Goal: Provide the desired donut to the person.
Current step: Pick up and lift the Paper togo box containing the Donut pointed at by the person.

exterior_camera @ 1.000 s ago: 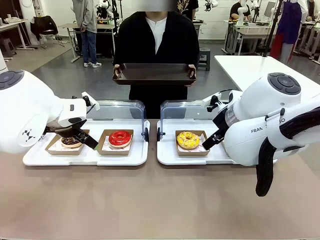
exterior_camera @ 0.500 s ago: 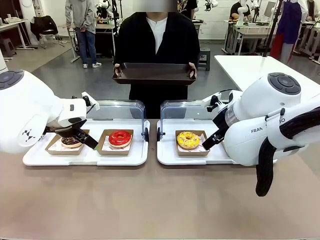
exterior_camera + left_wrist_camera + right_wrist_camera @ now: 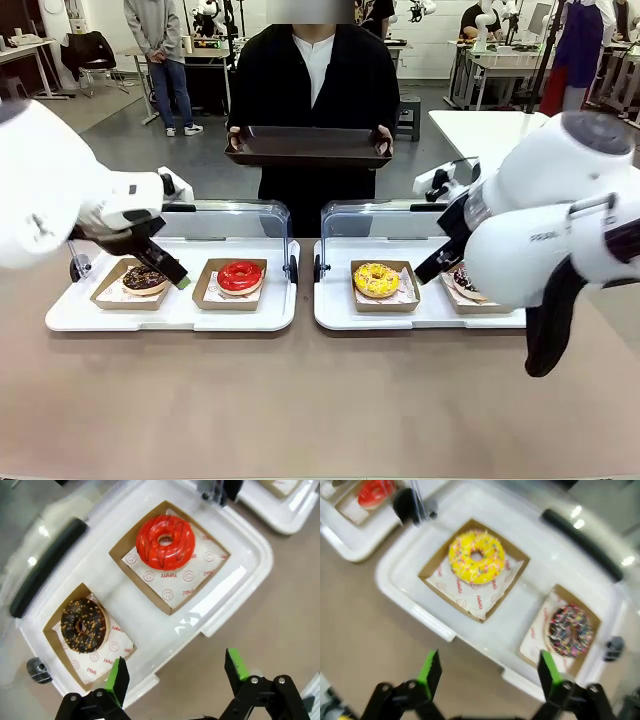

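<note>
Nothing delivered yet: chocolate donut (image 3: 83, 625) and red donut (image 3: 165, 542) sitting in cardboard boats in left white bin (image 3: 170, 318), yellow donut (image 3: 477, 556) and sprinkled donut (image 3: 569, 630) in right white bin (image 3: 400, 320), none lifted. Dark tray (image 3: 308, 147) held out by the person (image 3: 310, 80) at far side, looks empty. Cannot tell which donut is wanted. Left to do: choose, grasp, carry across. Left gripper (image 3: 177, 672) spread wide above near edge of left white bin, holding nothing; right gripper (image 3: 489, 672) likewise wide, over right white bin's near edge, touching nothing
</note>
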